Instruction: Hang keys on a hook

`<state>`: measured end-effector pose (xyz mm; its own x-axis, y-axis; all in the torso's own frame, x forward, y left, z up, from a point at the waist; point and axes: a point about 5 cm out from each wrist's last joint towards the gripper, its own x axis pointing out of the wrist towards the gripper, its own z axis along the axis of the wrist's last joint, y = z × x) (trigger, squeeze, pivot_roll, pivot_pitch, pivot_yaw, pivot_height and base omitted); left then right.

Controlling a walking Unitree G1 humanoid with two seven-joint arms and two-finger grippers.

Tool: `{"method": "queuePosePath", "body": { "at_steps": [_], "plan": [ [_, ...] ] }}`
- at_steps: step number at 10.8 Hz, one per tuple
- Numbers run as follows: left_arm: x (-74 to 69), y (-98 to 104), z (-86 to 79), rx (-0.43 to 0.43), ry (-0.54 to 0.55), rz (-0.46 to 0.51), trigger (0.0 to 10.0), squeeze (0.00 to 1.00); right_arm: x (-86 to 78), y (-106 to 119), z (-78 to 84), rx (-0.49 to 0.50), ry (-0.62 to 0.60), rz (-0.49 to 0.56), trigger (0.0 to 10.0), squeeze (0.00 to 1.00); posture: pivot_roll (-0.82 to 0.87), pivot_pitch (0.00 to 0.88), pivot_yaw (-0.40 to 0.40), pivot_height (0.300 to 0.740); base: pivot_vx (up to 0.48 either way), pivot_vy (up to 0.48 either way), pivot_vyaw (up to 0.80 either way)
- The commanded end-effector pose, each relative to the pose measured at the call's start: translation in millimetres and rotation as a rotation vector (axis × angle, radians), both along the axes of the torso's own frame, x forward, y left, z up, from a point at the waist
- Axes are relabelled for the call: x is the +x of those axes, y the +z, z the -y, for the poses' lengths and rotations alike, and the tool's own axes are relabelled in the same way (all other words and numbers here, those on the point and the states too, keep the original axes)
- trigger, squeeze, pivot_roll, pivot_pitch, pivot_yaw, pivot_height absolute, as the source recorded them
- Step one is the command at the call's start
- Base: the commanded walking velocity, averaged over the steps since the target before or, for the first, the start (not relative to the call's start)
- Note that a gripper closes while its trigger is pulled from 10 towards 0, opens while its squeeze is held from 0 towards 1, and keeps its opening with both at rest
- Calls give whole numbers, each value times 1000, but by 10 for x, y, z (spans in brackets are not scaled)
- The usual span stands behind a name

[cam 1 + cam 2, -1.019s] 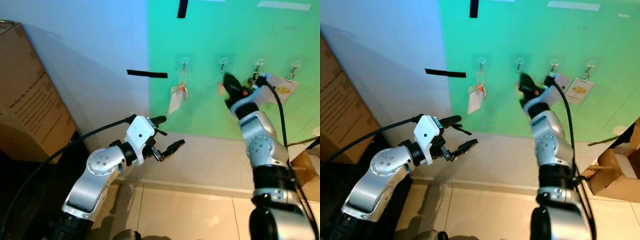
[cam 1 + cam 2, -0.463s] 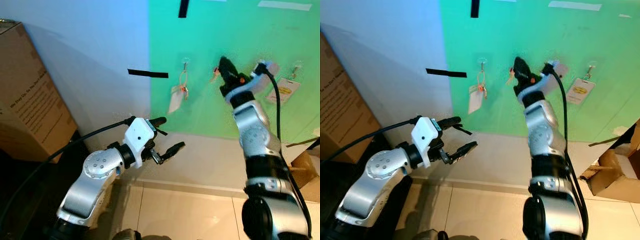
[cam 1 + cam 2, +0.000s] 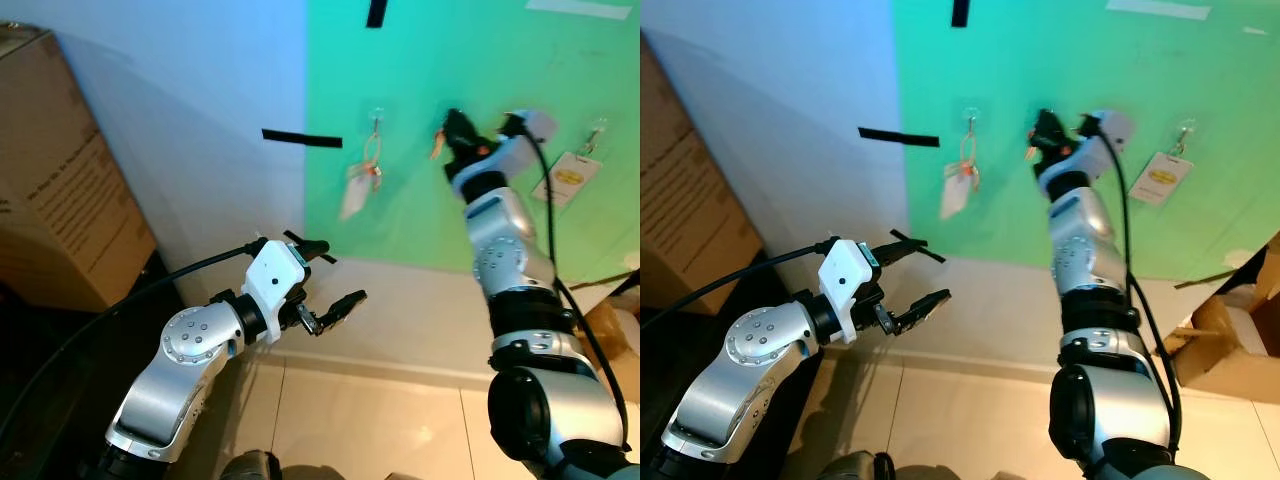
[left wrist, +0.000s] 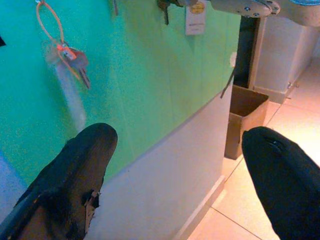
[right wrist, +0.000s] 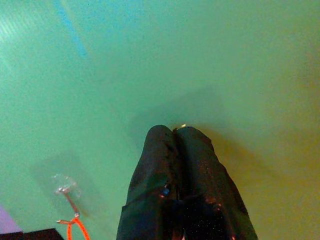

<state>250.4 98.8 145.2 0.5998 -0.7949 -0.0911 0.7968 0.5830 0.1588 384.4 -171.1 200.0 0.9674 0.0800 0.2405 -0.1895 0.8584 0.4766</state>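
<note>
A green wall panel (image 3: 420, 225) fills the upper right of the frame and carries a row of small clear hooks. The leftmost hook (image 3: 377, 117) holds a key bunch (image 3: 367, 165) on an orange loop with a pale tag. The hook at far right (image 3: 597, 131) holds a white card with a yellow mark (image 3: 566, 178). Below, the tiled floor (image 3: 350, 420) carries a cardboard box at lower right; another at left (image 3: 55, 190) stands on a black surface.
</note>
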Motion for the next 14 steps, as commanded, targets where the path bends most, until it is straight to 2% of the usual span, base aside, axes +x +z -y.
{"method": "queuePosePath", "body": {
  "at_steps": [1, 5, 9, 10, 11, 13, 14],
  "plan": [
    [-4, 39, 21, -2, -3, 9, 10000, 0, -35, -37, 130, 8, -41, -4, 10000, 0, -54, 82, 10, 740, 0, 0, 0],
    [-9, 18, 57, -10, -7, 3, 10000, 0, -114, -74, 175, 0, -24, 7, 10000, 0, -70, 82, 12, 740, 0, 0, 0],
    [-42, 22, 27, -10, -1, 6, 10000, 0, -165, -45, 100, -12, 0, 20, 10000, 0, -65, 57, 0, 740, 0, 0, 0],
    [-48, 4, 4, -4, 30, 13, 10000, 0, -272, -100, 70, -73, 23, 3, 10000, 0, -67, 34, -6, 740, 0, 0, 0],
    [-46, -20, -22, 1, 62, 10, 10000, 0, -453, -189, 31, -155, 53, -24, 10000, 0, -68, 11, -8, 740, 0, 0, 0],
    [8, -94, -73, 34, 146, 6, 10000, 0, -869, -425, 7, -233, 44, -118, 10000, 0, -89, 0, 8, 740, 0, 0, 0],
    [44, -161, -120, 9, 235, -14, 10000, 0, -1145, -608, -11, -385, 20, -190, 10000, 0, -114, 0, 29, 740, 0, 0, 0]
  ]
}}
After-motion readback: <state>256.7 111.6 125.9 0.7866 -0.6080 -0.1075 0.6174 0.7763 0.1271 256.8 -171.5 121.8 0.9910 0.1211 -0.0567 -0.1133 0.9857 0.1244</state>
